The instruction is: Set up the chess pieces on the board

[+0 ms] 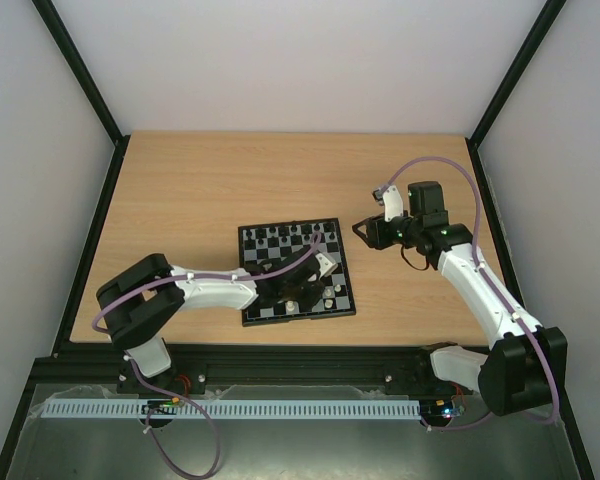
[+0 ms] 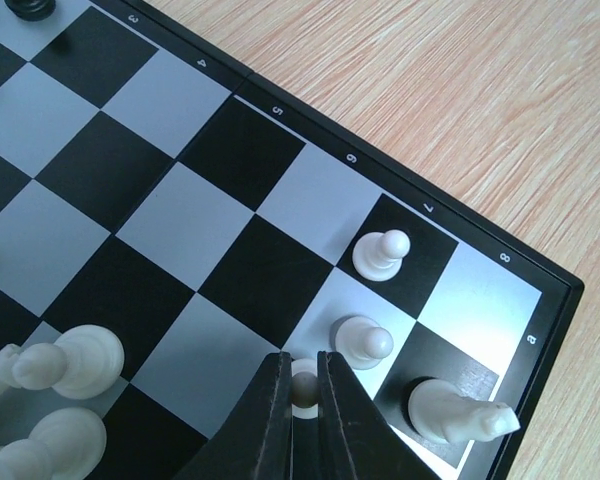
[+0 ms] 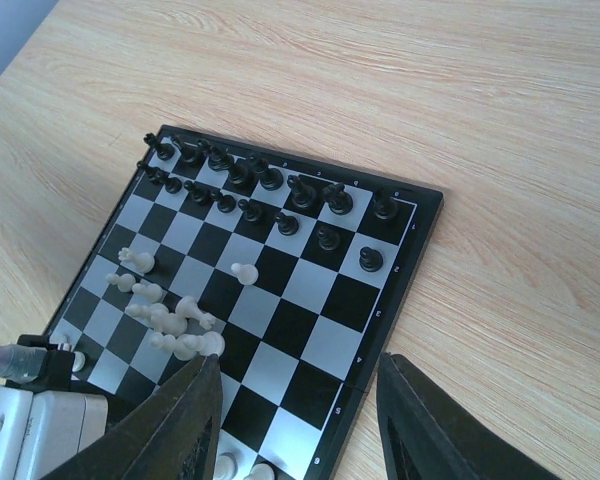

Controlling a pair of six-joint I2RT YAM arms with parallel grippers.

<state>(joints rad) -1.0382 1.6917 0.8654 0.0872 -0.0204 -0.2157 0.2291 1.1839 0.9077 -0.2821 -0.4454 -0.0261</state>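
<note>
The board lies at the table's middle. My left gripper is low over its corner, shut on a cream-white pawn that stands on a square. Beside it stand two white pawns and a white knight. Several white pieces stand close together at the lower left. My right gripper is open and empty, to the right of the board. In the right wrist view, black pieces stand in the two far rows, one white pawn stands alone, and white pieces mostly stand in a cluster.
The left arm reaches across the board's near left part. The right arm stands to the right of the board over bare wooden table. Black frame posts and white walls enclose the table.
</note>
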